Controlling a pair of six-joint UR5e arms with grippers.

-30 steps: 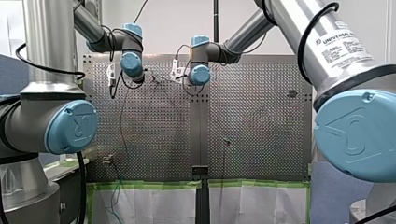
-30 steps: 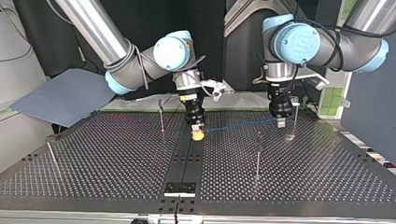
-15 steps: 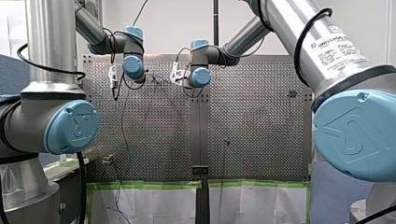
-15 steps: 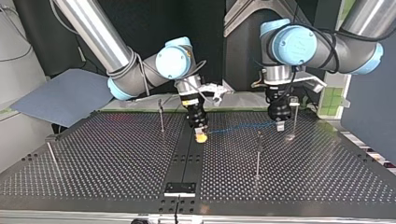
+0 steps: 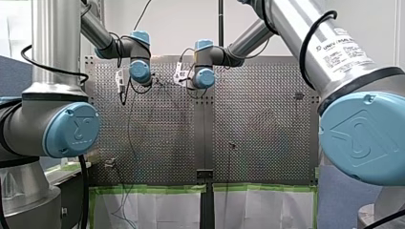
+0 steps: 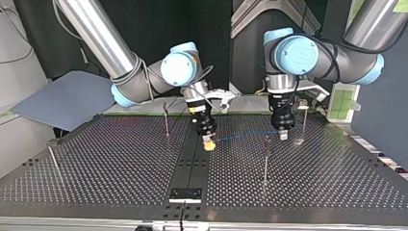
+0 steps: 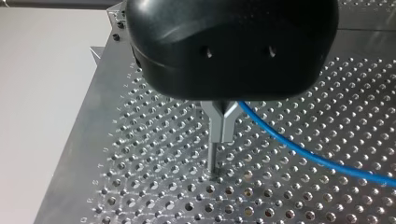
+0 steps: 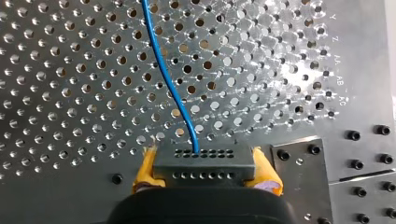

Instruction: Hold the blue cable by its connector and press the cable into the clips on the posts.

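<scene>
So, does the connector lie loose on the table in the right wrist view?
No, the connector sits clamped between the yellow pads of my right claw.

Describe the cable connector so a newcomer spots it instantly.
On the perforated table, find my right gripper by the dark centre strip. Clamped in its yellow-padded jaws is the connector: a dark grey block with rows of tiny holes, where the blue cable ends.
</scene>
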